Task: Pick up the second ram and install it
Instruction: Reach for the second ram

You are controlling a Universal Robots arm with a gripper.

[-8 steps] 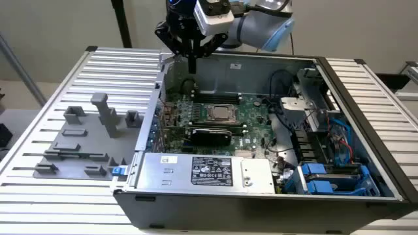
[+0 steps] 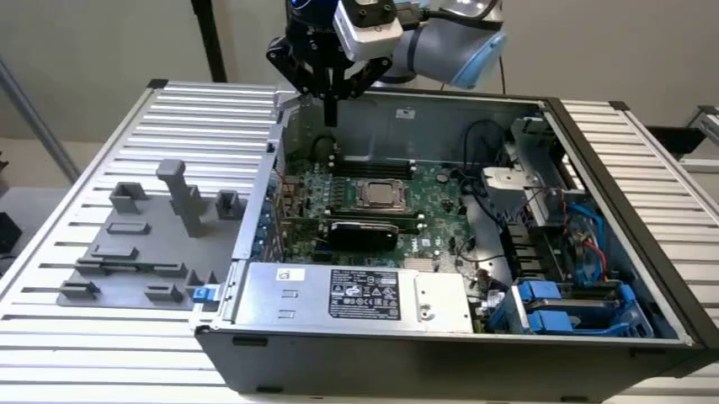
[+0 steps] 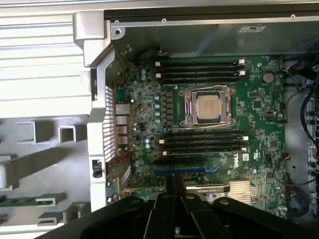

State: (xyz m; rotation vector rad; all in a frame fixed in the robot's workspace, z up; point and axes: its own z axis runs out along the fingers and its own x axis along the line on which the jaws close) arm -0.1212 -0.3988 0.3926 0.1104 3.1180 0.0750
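The open case [image 2: 450, 358] stands on the slatted surface [image 2: 135, 370]. It holds the green motherboard [image 2: 439, 202] with a metal-topped processor [image 2: 382, 194] at its middle. A grey power supply [image 2: 348, 295] sits along the near wall and blue drive caddies [image 2: 551, 307] in the lower right corner. The supply's label is too small to read. In the wrist view a white "DELL" mark [image 3: 234, 159] is printed on the board.

At the exterior view's left, the grey tray [image 2: 157, 252] carries grey blocks. In the wrist view the second ram [image 3: 25, 201] lies flat in this tray, outside the case wall and well apart from the tool.

The tool [image 2: 332, 118] hangs over the inside of the case, fingers [image 3: 169, 191] closed against each other.
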